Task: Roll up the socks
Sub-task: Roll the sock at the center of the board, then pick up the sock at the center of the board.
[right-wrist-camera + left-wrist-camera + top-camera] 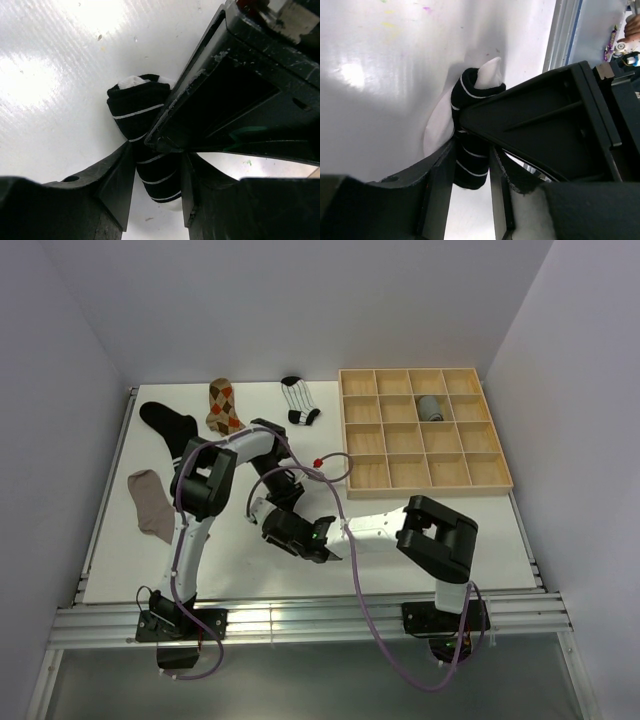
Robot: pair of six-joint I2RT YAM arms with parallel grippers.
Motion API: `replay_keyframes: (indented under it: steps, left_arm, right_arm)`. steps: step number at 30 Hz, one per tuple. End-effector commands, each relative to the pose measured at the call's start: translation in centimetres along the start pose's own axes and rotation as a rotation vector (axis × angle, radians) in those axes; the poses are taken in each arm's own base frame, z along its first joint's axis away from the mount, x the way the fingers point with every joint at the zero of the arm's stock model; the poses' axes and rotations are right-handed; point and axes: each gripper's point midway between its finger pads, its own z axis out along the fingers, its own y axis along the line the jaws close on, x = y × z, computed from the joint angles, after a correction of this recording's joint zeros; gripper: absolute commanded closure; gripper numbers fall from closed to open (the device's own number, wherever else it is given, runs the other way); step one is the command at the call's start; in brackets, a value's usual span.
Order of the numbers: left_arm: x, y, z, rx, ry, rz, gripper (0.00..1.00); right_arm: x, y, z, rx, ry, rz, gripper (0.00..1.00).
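Your left gripper point(470, 150) stands about half open, both fingers point(437, 185) against the black white-striped sock roll point(472, 90), so it has hold of the roll's lower part. Your right gripper point(156, 155) clamps the same roll from the opposite side, jaws a similar width apart, fabric filling the gap. The roll lies on the white table point(120, 560) near its middle, ahead of the arm bases. From above, the 2 wrists hide it almost wholly.

A white end pokes out of the roll's top, untucked. If either grip slackens before that end is secured, I judge the soft fabric will uncoil. The 2 grippers sit nearly touching, so a twist by 1 could knock the other or drag the roll from its fingers. The purple cable point(300, 475) loops close over both wrists and could snag.

Farther out, 4 socks lie flat: the taupe sock point(150, 502), the black sock point(165, 420), the argyle sock point(223, 406) and the striped sock point(298, 400). The wooden grid tray point(425, 371) holds 1 grey roll point(430, 408) in its 2nd row, 3rd column.
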Motion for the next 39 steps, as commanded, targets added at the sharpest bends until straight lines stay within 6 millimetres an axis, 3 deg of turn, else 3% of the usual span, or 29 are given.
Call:
replay_keyframes:
  steps: [1, 3, 11, 16, 22, 23, 25, 26, 29, 34, 38, 39]
  left_arm:
    - [-2.4, 2.3, -1.5, -0.112, -0.057, 0.111, 0.59]
    - [-3.3, 2.8, -2.8, -0.151, -0.107, 0.096, 0.61]
    - [-5.9, 4.0, -8.0, -0.2, -0.295, 0.047, 0.69]
    - [-7.2, 5.3, -12.6, -0.253, -0.454, -0.013, 0.68]
    - [-7.7, 7.2, -19.3, -0.484, -0.676, -0.144, 0.72]
    - [-8.2, 5.9, -20.9, -0.523, -0.716, -0.115, 0.73]
    - [-7.4, 5.7, -22.3, -0.573, -0.768, -0.181, 0.76]
    - [-7.9, 4.6, -23.9, -0.622, -0.806, -0.15, 0.78]
    - [-7.7, 2.9, -26.2, -0.701, -0.876, -0.162, 0.82]
    - [-7.2, 0.4, -27.4, -0.754, -0.914, -0.151, 0.83]
    - [-7.0, -1.8, -27.6, -0.759, -0.926, -0.116, 0.82]
    - [-6.8, -2.1, -27.4, -0.76, -0.918, -0.11, 0.82]
  right_arm:
    - [5.4, 1.7, 1.7, -0.123, 0.178, 0.014, 0.79]
    - [5.8, 1.9, 1.7, -0.138, 0.192, 0.026, 0.84]
    - [6.1, 2.5, 1.6, -0.243, 0.222, 0.142, 0.92]
    - [6.4, 1.8, 1.8, -0.27, 0.245, 0.209, 1.0]
    - [5.6, 1.0, 1.7, -0.308, 0.243, 0.326, 1.0]
    - [5.5, 0.8, 1.6, -0.313, 0.25, 0.355, 1.0]
    - [4.9, -0.6, 1.9, -0.31, 0.252, 0.426, 1.0]
    - [4.9, -1.2, 2.0, -0.302, 0.259, 0.46, 1.0]
    - [3.6, -2.8, 1.7, -0.3, 0.235, 0.536, 1.0]
    - [-0.6, -5.5, -0.1, -0.337, 0.115, 0.636, 1.0]
    - [-2.9, -9.8, -1.2, -0.296, 0.058, 0.701, 1.0]
    - [-4.3, -11.1, -1.7, -0.282, 0.021, 0.713, 1.0]
